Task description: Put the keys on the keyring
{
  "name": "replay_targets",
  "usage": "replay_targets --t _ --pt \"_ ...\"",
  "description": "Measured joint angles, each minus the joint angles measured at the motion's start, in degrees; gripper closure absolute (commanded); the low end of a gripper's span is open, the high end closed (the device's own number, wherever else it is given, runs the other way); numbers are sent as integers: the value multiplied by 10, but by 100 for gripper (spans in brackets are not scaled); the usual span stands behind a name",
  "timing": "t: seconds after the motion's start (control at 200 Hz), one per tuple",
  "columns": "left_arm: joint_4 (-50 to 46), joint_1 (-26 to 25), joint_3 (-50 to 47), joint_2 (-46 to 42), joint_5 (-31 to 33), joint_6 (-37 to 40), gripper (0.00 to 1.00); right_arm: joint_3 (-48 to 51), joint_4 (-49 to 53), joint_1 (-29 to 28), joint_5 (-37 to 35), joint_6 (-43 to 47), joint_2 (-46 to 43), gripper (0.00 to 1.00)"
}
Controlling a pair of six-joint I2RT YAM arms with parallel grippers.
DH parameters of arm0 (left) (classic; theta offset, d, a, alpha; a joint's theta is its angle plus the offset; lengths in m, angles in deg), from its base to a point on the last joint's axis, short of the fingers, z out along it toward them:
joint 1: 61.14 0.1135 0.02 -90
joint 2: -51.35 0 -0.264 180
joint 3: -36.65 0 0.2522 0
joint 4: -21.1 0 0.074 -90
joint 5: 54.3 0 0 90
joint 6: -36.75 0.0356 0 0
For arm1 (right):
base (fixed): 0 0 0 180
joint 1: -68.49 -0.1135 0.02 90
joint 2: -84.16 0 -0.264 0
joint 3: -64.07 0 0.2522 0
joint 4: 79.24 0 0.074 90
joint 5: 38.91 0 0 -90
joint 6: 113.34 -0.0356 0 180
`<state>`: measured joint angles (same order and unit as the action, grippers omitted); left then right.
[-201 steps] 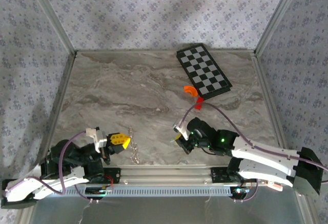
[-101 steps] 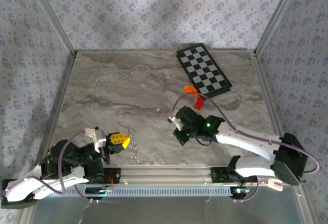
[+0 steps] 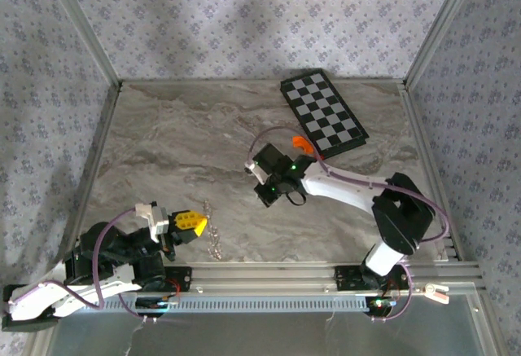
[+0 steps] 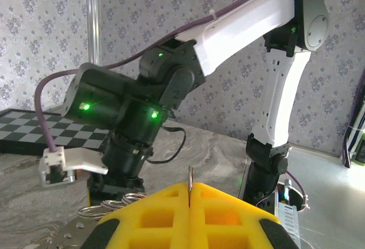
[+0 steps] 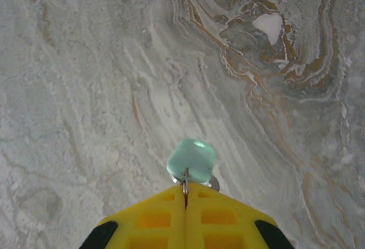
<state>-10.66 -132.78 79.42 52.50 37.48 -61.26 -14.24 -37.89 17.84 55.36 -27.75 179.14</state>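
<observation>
I see the key (image 5: 192,159) as a tiny pale teal-green oblong, glossy, with a small metal loop at its base. My right gripper (image 5: 185,187) is clamped on that loop, and the key pokes out past the yellow tips above the marbled table (image 3: 179,152), mid-field, near side of the checkered board (image 3: 323,112). The keyring (image 3: 214,242) is a perforated metal piece with silvery rings, held up near-left above the table. My left gripper (image 4: 190,195) is closed too, with a thin metal sliver pinched at its tips. I read it as the keyring.

top camera looks down; left wrist camera faces right arm (image 4: 239,27).
</observation>
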Motion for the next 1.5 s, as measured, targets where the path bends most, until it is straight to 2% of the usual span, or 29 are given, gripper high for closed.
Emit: replay_targets --t 0.21,0.955,1.349,1.499 --pt "0 0 -1 0 0 0 100 -5 -5 0 3 -1 40 100" --pt "1 0 -4 0 0 0 100 92 26 -55 2 -56 1 100" --pt "1 0 -4 0 0 0 100 93 63 -83 -9 -73 3 100" --pt "2 0 -4 0 0 0 100 92 66 -90 -16 -81 3 91"
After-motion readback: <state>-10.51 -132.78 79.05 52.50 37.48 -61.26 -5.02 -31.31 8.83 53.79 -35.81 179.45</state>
